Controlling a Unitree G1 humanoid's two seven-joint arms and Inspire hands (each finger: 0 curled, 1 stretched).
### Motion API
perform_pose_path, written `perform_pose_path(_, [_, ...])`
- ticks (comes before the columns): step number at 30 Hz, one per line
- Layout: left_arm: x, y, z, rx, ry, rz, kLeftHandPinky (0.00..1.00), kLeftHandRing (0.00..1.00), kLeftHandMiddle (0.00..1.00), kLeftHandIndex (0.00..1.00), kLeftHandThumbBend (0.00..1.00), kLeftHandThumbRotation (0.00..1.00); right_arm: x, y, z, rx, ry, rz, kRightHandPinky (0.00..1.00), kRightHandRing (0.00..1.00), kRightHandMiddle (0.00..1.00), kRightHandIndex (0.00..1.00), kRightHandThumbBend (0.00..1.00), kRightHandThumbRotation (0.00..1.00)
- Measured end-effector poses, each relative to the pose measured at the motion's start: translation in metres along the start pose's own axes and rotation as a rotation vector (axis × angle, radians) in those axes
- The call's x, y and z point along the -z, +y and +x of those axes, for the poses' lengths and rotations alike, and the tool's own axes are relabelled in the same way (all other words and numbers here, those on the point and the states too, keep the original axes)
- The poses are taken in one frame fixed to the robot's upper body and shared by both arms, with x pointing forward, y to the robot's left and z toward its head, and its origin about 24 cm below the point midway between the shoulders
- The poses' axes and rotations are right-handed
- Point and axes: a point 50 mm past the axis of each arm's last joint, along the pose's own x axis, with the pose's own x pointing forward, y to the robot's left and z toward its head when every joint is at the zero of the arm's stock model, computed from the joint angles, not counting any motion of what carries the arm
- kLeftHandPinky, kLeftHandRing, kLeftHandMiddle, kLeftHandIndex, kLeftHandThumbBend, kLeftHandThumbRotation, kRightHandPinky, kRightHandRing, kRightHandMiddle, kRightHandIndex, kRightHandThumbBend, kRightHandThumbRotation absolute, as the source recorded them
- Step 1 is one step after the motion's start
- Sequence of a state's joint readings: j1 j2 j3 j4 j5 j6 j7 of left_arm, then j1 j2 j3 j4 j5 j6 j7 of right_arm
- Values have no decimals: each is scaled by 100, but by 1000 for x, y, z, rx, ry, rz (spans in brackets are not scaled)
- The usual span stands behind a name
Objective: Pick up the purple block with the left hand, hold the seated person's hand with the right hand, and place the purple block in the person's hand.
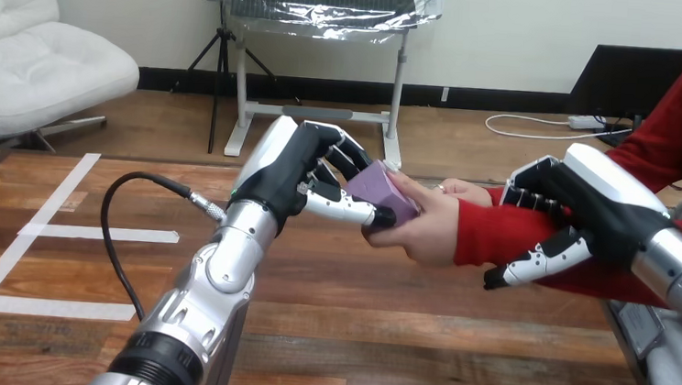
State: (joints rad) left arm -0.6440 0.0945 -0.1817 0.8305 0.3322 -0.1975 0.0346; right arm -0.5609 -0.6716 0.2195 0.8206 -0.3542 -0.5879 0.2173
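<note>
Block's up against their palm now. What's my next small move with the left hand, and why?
Probably ease the left hand open to let go. The purple block lies against the person's hand, whose fingers touch its top edge. The right hand is over the person's forearm, not gripping it. Nothing else seems needed before release.

Frame centre, above the table (381, 343): left hand (306, 176) wrapped round the block (382, 188). The block touches the person's hand (426, 231) just right of it. Further right, the right hand (575, 215) is partly open over the person's forearm (481, 233).
</note>
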Motion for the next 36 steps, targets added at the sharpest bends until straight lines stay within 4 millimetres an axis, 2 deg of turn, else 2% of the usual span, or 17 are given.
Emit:
perform_pose_path(2, [0, 0, 0, 16, 7, -2, 38, 45, 49, 50, 71, 1, 1, 1, -1, -11, 2, 5, 33, 36, 41, 42, 100, 39])
perform_pose_path(4, [1, 0, 0, 36, 18, -2, 43, 51, 56, 56, 73, 10, 1, 1, -1, -26, 3, 10, 35, 39, 44, 46, 100, 50])
perform_pose_path(13, [0, 2, 0, 105, 42, 14, 56, 67, 71, 70, 75, 42, 2, 0, -4, -111, 9, 5, 44, 51, 57, 61, 100, 76])
perform_pose_path(15, [-1, 2, 0, 111, 35, 20, 57, 68, 72, 71, 75, 44, 2, -1, -4, -125, 7, -3, 44, 52, 58, 62, 100, 78])
perform_pose_path(16, [-1, 3, 0, 113, 31, 21, 58, 70, 74, 73, 74, 49, 1, -1, -5, -130, 5, -7, 47, 56, 61, 65, 100, 82])
perform_pose_path(22, [-8, 2, -1, 121, -5, 24, 60, 72, 78, 76, 74, 62, -2, -4, -5, -153, -7, -30, 54, 66, 70, 72, 100, 91])
perform_pose_path(31, [-24, -2, -3, 128, -94, 25, 65, 76, 78, 79, 73, 69, -9, -6, -3, -183, -26, -50, 63, 76, 79, 79, 100, 99])
perform_pose_path(36, [-30, -1, -4, 128, -129, 25, 67, 78, 78, 79, 74, 67, -11, -6, -3, -204, -40, -43, 64, 79, 82, 81, 100, 100])
